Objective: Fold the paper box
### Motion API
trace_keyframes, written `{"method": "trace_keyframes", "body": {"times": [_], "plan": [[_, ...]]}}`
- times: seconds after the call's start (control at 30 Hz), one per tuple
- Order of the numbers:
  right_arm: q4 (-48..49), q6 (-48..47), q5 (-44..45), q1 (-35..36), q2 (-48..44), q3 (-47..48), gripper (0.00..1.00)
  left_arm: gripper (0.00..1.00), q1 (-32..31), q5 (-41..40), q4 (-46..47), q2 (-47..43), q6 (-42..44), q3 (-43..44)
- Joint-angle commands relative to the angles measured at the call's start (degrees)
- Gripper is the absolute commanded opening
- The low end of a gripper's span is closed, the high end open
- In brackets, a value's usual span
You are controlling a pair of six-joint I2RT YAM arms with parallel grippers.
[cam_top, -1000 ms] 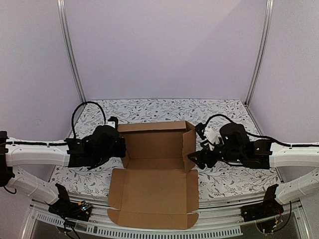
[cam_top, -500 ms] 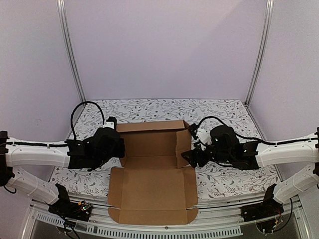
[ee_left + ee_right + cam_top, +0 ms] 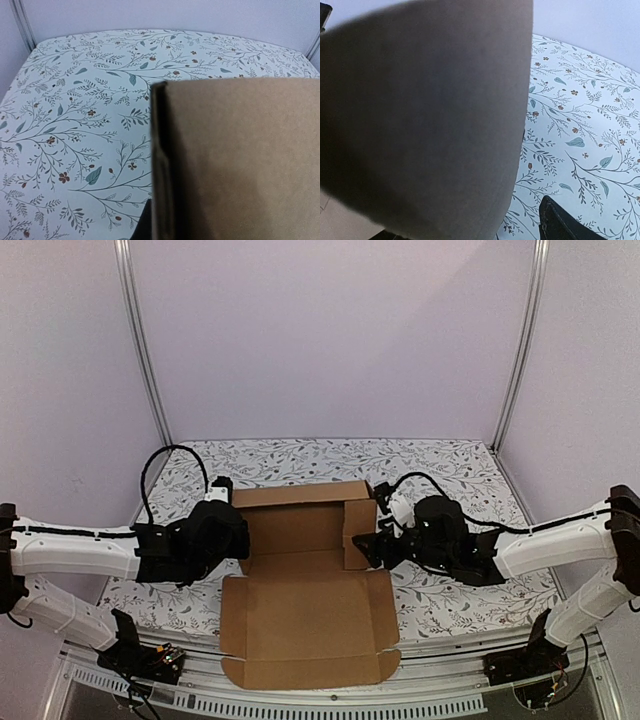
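The paper box [image 3: 305, 620] is plain brown cardboard, lying partly folded in the middle of the table. Its back wall and both side walls stand up, and its front lid lies flat toward the near edge. My left gripper [image 3: 240, 537] is at the left side wall. In the left wrist view that wall's edge [image 3: 160, 165] runs between my jaws, with one dark finger [image 3: 144, 227] tight against it. My right gripper [image 3: 368, 546] presses the right side flap [image 3: 358, 530] inward. In the right wrist view the flap [image 3: 420, 125] fills the left and one finger [image 3: 560, 225] stands apart from it.
The table has a floral-patterned cloth [image 3: 450, 470]. Metal frame posts [image 3: 140, 350] and pale walls stand at the back and sides. The box lid reaches the near table edge [image 3: 300, 690]. Black cables loop above both wrists.
My right gripper has moved left and pushed the right side flap inward, so it now stands more upright over the box floor. The left gripper has barely moved. The box has shifted slightly.
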Motion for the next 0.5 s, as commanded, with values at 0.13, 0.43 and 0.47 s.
{"method": "trace_keyframes", "body": {"times": [0.13, 0.43, 0.47], "plan": [[9.5, 7.0, 10.0, -0.4, 3.9, -2.2, 0.68, 0.00, -2.3, -0.5, 1.1, -1.0, -0.9, -0.8], [13.4, 8.7, 11.2, -0.4, 7.5, -1.9, 0.43, 0.00, -3.5, -0.8, 1.1, -0.6, -1.4, -0.6], [13.6, 8.7, 11.2, -0.4, 7.6, -1.9, 0.41, 0.00, -3.6, -0.9, 1.0, -0.6, -1.4, -0.5]]}}
